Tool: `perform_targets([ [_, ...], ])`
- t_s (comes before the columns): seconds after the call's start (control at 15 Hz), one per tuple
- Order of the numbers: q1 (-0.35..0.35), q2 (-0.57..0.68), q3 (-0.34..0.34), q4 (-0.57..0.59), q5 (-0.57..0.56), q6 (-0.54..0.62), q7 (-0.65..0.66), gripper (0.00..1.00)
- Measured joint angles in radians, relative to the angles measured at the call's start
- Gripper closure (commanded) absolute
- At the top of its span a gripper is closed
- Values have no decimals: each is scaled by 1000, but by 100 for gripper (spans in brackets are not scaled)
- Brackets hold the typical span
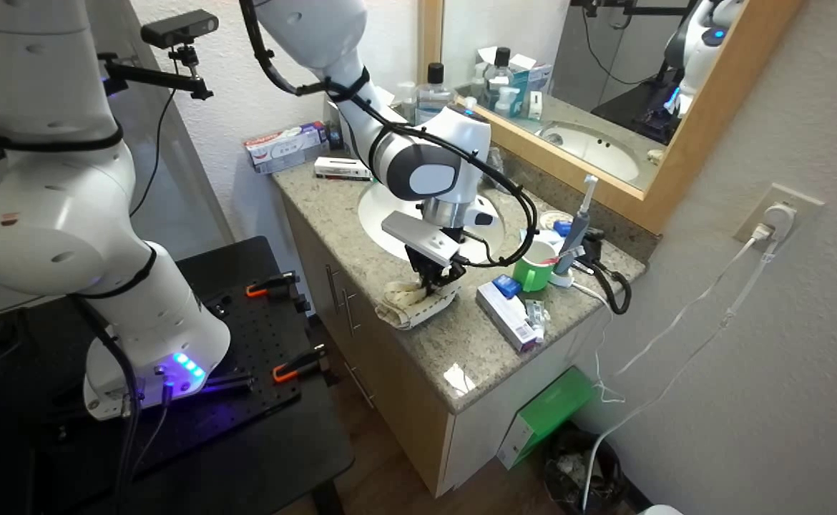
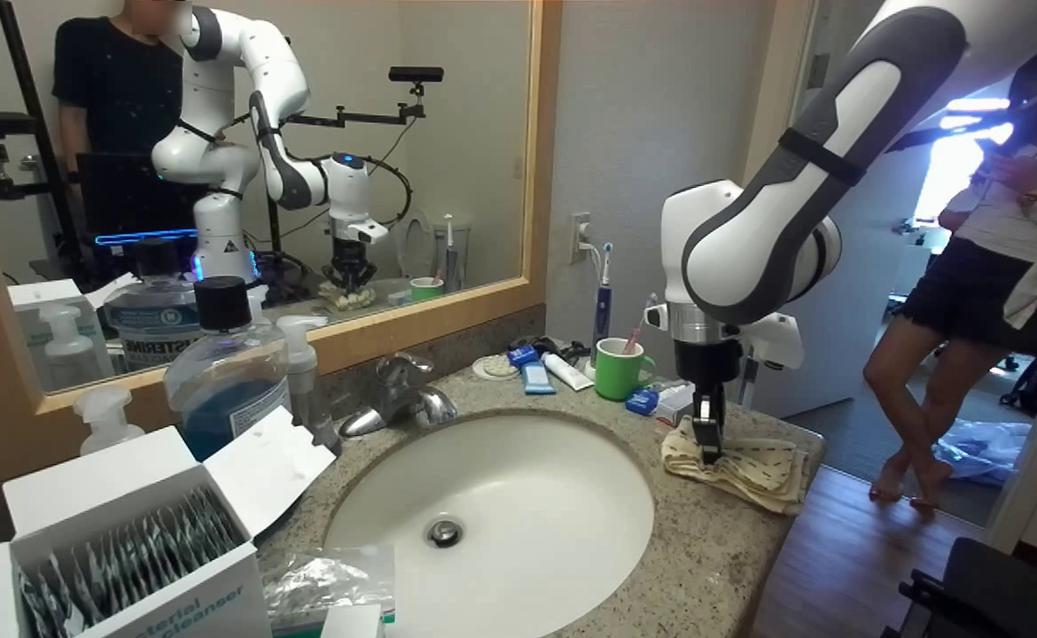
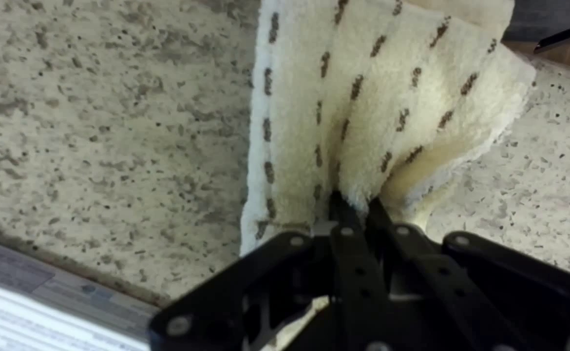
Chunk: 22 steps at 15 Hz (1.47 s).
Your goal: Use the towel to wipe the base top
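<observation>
A black robot claw [image 3: 355,201] points down at a speckled stone bench [image 2: 713,558], narrowed tight on a fold of a cream towel [image 3: 290,112]. The towel, marked with brown dashes, lies rumpled on the bench, reaching its front edge, between the white oval sink [image 2: 554,452] and the front corner at the end where a green cup [image 2: 616,372] stands. The cup is toward that end's back corner, just beside an electric toothbrush [image 2: 604,306]; a flat box [image 1: 501,312] lies near the end edge.
</observation>
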State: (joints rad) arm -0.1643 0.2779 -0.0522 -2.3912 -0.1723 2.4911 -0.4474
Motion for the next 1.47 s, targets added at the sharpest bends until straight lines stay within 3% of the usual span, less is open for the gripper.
perform_targets([
  [1.13,87,-36,83,-61,16,-14,6,98],
  [1.2,94,-40,86,-68,16,-14,6,92],
  [1.47,111,-50,95,-84,16,-14,7,92],
])
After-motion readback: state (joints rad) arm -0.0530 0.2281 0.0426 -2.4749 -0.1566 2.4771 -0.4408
